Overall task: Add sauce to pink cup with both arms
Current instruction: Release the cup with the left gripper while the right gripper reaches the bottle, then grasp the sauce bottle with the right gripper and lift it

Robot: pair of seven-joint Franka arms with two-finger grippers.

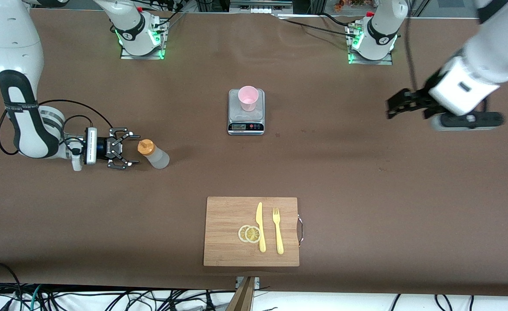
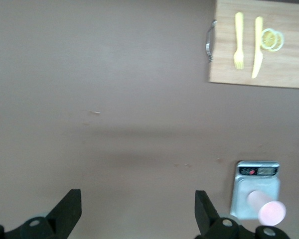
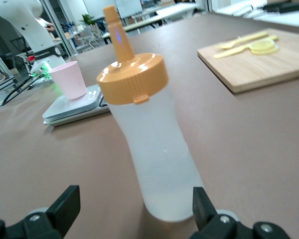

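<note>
Sauce bottle upright just ahead of the spread fingers of the right pincer

The right pincer [image 1: 126,148], fingers apart, is just short of the sauce bottle [image 1: 153,154] near the counter's right-arm end; the left pincer [image 1: 395,103] hangs spread above bare counter; the pink cup [image 1: 248,98] stands on the kitchen scale [image 1: 246,122].

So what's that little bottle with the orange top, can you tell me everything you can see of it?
The sauce bottle is a small squeeze bottle of cloudy whitish plastic with an orange screw cap and a thin orange nozzle. It stands upright on the brown table, toward the right arm's end, a little nearer the front camera than the grey scale carrying the pink cup. The cap is on. The right gripper sits low right beside it, fingers open, the bottle just ahead of them; nothing grips it yet.
</note>
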